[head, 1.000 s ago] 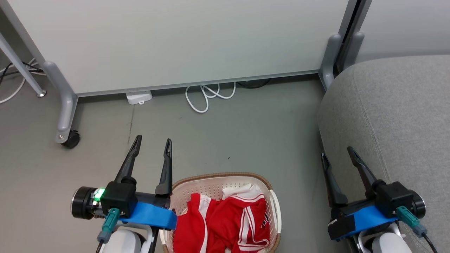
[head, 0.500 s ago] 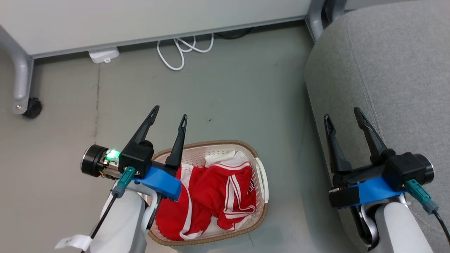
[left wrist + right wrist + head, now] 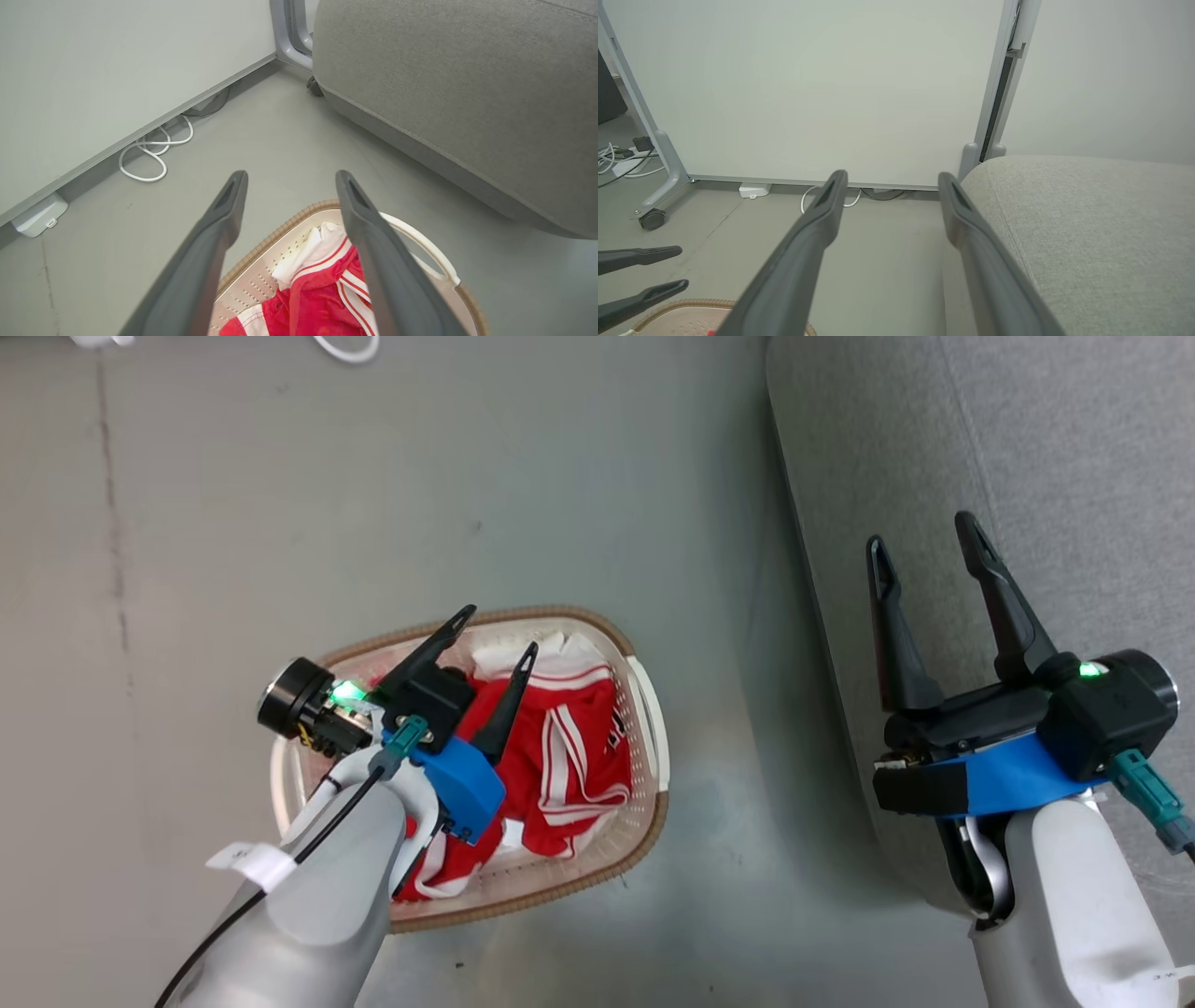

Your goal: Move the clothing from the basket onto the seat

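The red jersey with white stripes [image 3: 560,756] lies crumpled inside the cream perforated basket [image 3: 653,709] with a brown rim, on the floor at centre-left of the head view. My left gripper [image 3: 498,630] hovers open over the basket's left half, fingers spread above the clothing [image 3: 308,289] and the basket rim [image 3: 299,214]. The grey seat [image 3: 1027,448] runs down the right side. My right gripper [image 3: 921,534] is open over the seat's left edge, holding nothing. In the right wrist view the seat [image 3: 1087,233] lies at the right, with the left arm's fingertips [image 3: 654,254] at the lower left.
Bare grey floor [image 3: 280,504] surrounds the basket. A white panel on grey wheeled legs [image 3: 658,186] stands behind, with a white cable coil [image 3: 149,158] and a white power block [image 3: 37,217] at its foot.
The head camera has tilted down, so the panel has left its view. My left gripper has moved from beside the basket's left rim to over the clothing. Both grippers stay open.
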Controlling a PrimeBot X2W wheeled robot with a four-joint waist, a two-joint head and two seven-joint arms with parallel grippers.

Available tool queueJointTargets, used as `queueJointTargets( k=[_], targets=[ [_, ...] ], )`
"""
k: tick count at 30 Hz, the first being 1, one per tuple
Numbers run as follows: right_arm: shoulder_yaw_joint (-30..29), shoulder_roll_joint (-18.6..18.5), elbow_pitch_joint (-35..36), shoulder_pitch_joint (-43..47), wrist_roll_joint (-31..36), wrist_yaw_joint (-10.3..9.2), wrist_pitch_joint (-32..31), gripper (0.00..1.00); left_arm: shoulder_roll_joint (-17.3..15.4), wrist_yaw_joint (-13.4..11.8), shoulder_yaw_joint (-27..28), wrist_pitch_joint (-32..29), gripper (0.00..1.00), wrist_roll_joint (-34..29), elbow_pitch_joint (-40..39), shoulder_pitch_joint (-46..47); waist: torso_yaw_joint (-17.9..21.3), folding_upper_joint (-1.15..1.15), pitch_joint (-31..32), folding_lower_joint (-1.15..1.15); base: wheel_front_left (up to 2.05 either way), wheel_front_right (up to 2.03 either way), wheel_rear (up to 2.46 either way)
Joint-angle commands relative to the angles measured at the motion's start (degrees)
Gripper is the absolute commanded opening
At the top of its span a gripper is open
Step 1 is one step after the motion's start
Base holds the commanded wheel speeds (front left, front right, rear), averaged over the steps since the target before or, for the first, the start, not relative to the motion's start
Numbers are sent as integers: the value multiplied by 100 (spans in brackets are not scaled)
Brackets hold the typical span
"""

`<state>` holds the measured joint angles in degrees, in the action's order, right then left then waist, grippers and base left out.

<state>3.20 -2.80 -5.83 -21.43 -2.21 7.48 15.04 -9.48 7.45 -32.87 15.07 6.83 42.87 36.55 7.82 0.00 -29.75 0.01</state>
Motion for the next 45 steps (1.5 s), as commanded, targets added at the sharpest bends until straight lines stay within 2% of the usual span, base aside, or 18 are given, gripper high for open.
queueJointTargets(
  k=[1,9,14,23,35,45],
  targets=[
    [9,-17,50,-118,16,3,21,100,-33,1,-104,16,100,84,117,206,105,0,-307,-1,0,0,0],
    [80,-17,251,-380,34,3,22,100,-78,2,-885,16,100,426,992,809,194,0,-907,-1,0,0,0],
    [157,-17,408,-482,53,3,22,100,-34,2,-1388,-81,100,702,1829,1144,223,0,-1238,-1,0,0,0],
    [220,-16,648,-596,75,3,21,100,-73,3,-2041,-380,100,1261,2569,1560,269,0,-1735,-1,0,0,0],
    [220,-17,930,-626,48,3,22,100,-281,3,-2530,-892,100,1905,2853,2011,305,0,-2330,-1,0,0,0],
    [296,-17,1183,-610,-27,3,22,100,-368,3,-2767,-1429,100,2617,2705,2238,372,0,-2594,-1,0,0,0]
  ],
)
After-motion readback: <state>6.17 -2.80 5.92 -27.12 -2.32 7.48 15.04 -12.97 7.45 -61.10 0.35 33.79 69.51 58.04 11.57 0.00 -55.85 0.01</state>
